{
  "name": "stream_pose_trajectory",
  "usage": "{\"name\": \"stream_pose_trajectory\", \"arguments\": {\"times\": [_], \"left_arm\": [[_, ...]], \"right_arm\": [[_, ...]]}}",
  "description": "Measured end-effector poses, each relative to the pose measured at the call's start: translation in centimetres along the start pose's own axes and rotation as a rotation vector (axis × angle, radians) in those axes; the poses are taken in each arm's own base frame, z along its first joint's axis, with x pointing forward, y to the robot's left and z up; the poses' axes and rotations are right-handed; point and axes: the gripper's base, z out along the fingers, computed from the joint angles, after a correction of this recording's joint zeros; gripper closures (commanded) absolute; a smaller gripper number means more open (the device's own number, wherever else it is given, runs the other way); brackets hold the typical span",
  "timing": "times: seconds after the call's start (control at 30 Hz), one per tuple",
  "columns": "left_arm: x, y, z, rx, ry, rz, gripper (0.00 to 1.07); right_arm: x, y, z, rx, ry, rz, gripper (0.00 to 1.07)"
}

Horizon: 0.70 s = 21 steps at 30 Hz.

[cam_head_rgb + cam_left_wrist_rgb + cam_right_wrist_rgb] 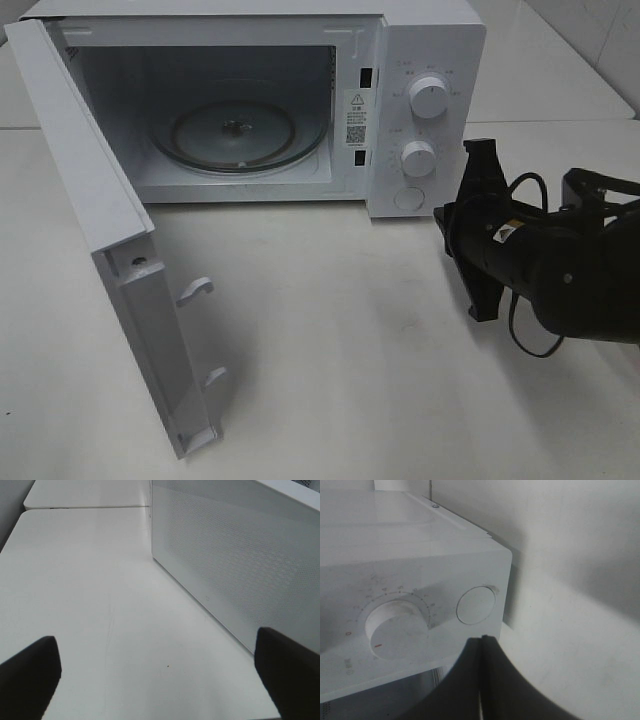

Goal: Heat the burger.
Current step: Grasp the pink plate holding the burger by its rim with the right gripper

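Note:
The burger is out of view in every frame. The white microwave (430, 40) stands at the back with its door (90, 200) swung wide to the left. Its glass turntable (240, 130) is bare. My right gripper (442, 215) is shut on nothing and hovers just right of the control panel, pointing at the round button (476, 605) below the lower knob (397, 627). In the right wrist view its closed fingertips (484, 645) meet in a thin seam. My left gripper (157, 665) is open, its two dark fingers (30, 670) far apart over the table, beside the door's perforated outer face (240, 565).
The open door reaches far forward over the white table (350, 350) on the left side. Two door latches (195, 290) stick out from its inner edge. A second table (85, 492) adjoins behind. The right arm's cable (530, 340) loops beneath its wrist.

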Motion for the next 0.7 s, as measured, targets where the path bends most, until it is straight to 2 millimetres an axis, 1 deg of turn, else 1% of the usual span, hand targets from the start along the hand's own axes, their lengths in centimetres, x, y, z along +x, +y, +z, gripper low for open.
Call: {"name": "stream_pose_trajectory", "arguments": {"times": [0.03,0.07,0.1,0.17,0.3,0.37,0.5,0.53,0.7], "left_arm": [[0.0,0.0,0.0,0.0,0.0,0.0,0.06],[0.0,0.0,0.0,0.0,0.0,0.0,0.06],[0.0,0.0,0.0,0.0,0.0,0.0,0.06],[0.0,0.0,0.0,0.0,0.0,0.0,0.06],[0.0,0.0,0.0,0.0,0.0,0.0,0.06],[0.0,0.0,0.0,0.0,0.0,0.0,0.06],[0.0,0.0,0.0,0.0,0.0,0.0,0.06],[0.0,0.0,0.0,0.0,0.0,0.0,0.06],[0.0,0.0,0.0,0.0,0.0,0.0,0.06]], "right_arm": [[0.0,0.0,0.0,0.0,0.0,0.0,1.07],[-0.2,0.0,-0.7,0.009,0.007,0.002,1.07],[-0.2,0.0,-0.7,0.009,0.007,0.002,1.07],[-0.4,-0.1,-1.7,0.029,0.019,0.004,1.07],[-0.5,-0.1,-2.4,0.065,0.04,0.005,1.07],[-0.3,0.0,-3.1,0.111,0.071,-0.022,1.07],[-0.2,0.0,-3.6,0.158,0.106,-0.069,1.07],[-0.1,0.0,-4.1,0.189,0.133,-0.106,1.07],[0.2,-0.3,-4.6,0.251,0.181,-0.19,1.07]]}}
